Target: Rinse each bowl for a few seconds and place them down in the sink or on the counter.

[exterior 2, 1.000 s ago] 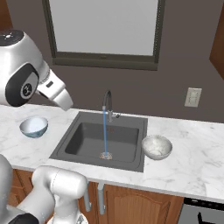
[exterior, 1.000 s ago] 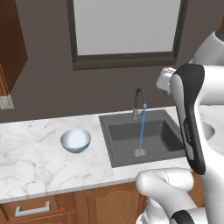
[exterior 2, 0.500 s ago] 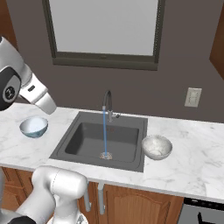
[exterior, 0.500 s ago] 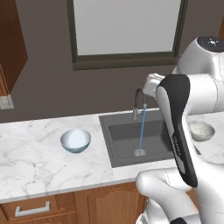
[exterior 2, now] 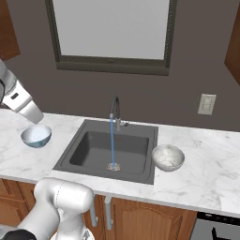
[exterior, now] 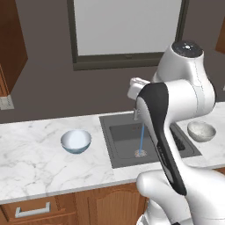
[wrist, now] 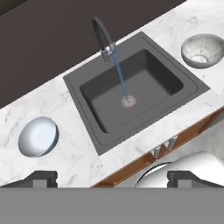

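Our tool (wrist: pixel 112 177) hangs high above the sink (wrist: pixel 135 89), fingers spread wide and holding nothing. Water runs from the faucet (exterior 2: pixel 114 111) onto the drain. We see the blue bowl (exterior: pixel 76 141) on the desk (exterior: pixel 30 158) left of the sink, and the speckled bowl (exterior 2: pixel 168 157) just beside its right rim.
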